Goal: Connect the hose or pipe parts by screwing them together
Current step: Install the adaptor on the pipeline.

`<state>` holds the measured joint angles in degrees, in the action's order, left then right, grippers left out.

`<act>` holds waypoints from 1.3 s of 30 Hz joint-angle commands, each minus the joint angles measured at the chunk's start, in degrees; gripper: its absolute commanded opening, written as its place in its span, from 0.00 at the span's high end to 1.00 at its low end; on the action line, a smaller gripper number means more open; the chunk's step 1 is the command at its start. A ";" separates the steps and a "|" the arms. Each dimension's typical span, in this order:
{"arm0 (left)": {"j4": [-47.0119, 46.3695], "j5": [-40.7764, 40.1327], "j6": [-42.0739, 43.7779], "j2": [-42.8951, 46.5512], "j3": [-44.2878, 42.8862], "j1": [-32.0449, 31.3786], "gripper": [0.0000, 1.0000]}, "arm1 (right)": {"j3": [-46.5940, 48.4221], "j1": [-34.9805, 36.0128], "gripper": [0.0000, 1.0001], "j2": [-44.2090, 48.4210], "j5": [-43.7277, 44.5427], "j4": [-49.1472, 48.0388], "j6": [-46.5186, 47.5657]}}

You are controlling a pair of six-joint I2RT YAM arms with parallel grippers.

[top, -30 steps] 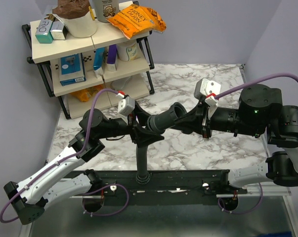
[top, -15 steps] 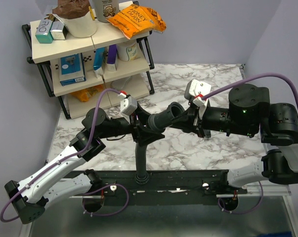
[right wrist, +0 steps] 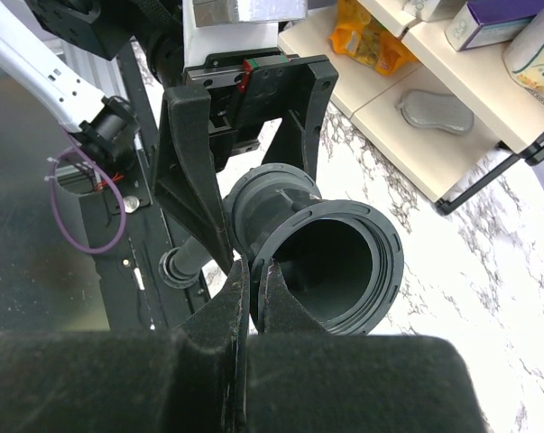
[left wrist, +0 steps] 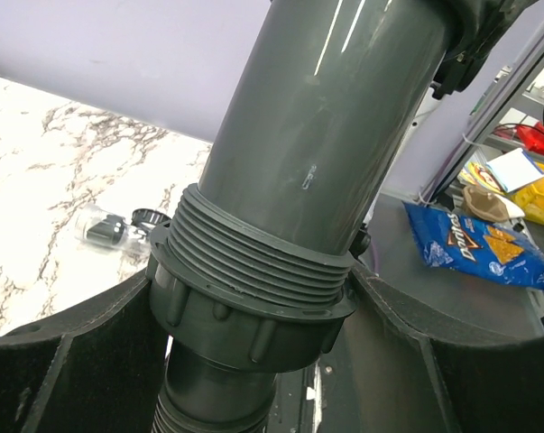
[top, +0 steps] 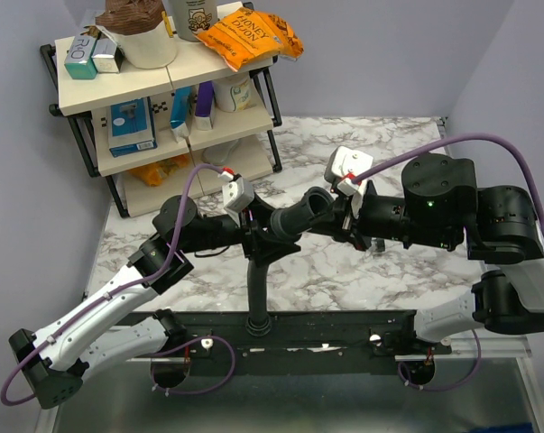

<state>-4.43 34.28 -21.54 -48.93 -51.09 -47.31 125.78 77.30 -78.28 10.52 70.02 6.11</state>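
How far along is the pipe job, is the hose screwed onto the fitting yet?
Looks done: the ribbed hose hangs from the pipe fitting, joined under its threaded collar. In hand: the left gripper clamps the fitting aloft; the right gripper, shut, pinches the rim of the wide mouth. Left: nothing is screwed into that mouth, and the hose joint's tightness cannot be judged.

Orange snack bag (top: 251, 36), upper centre, top view: "HONEY DIJON". Teal box (top: 80, 56), upper left: letters "RO". Blue chip bag (left wrist: 474, 245), right side, left wrist view: "Doritos".
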 commanded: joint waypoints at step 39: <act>-0.59 -3.00 21.27 -2.22 -11.92 -0.50 1.00 | -7.12 -1.70 0.99 -0.91 6.18 -2.25 -22.72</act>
<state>4.95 29.06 -6.11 -51.83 -55.92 -47.24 121.64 76.64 -78.22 18.81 67.53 -11.20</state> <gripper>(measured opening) 0.750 0.023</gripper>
